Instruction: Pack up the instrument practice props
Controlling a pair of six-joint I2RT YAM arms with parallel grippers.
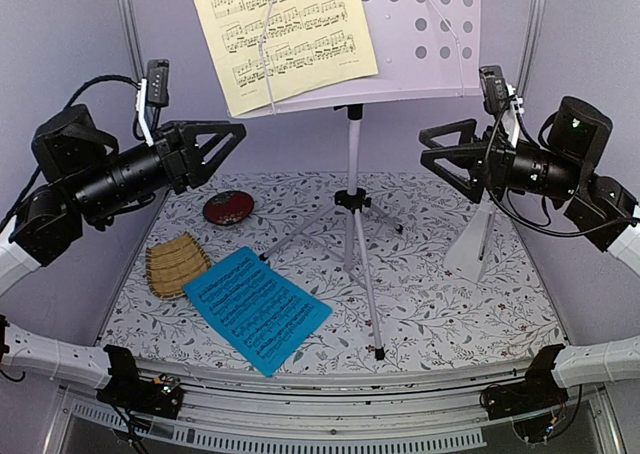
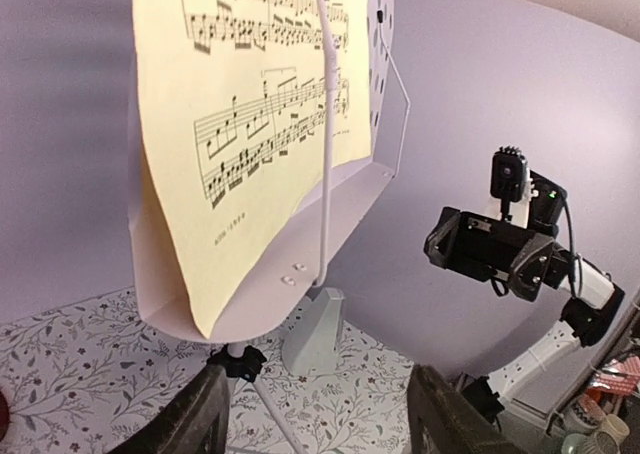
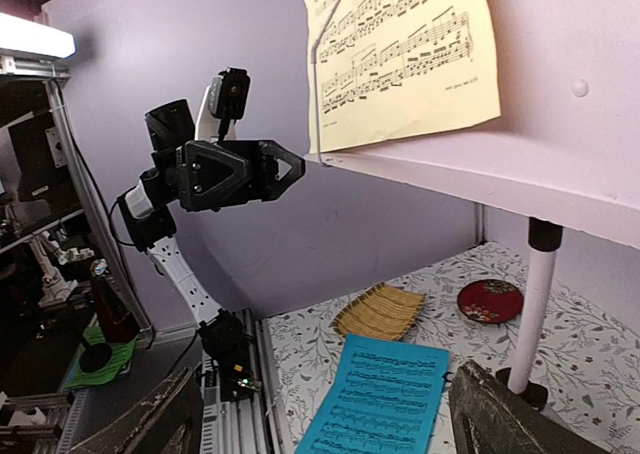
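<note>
Mid-worktop [image 1: 450, 314], on silver tripod legs [image 1: 352, 236]: white perforated music-stand desk [image 1: 430, 34], upright, raised well above the floral surface. On its left half, pale-yellow music sheet [image 1: 285, 34], propped on the ledge under a thin wire page holder [image 1: 268, 49], lower left corner overhanging the ledge. Flat on the worktop near the front edge, left of the tripod legs: blue music sheet [image 1: 255, 309], turned at an angle, one corner just beside the yellow woven tray [image 1: 177, 264]. Behind the tray, round red dish [image 1: 228, 207], apart from both. To the right, white pyramid metronome [image 1: 470, 249], upright, partly hidden behind the right arm.

Left claw [image 1: 222, 154]: hangs in the air at the left, lower than the desk and off its left end, partly open, pinching nothing. Right claw [image 1: 425, 146]: hovers at the right, under the desk's right end, spread wide, gripping nothing. Face each other across the stand's pole, well apart, touching neither desk nor sheets.
</note>
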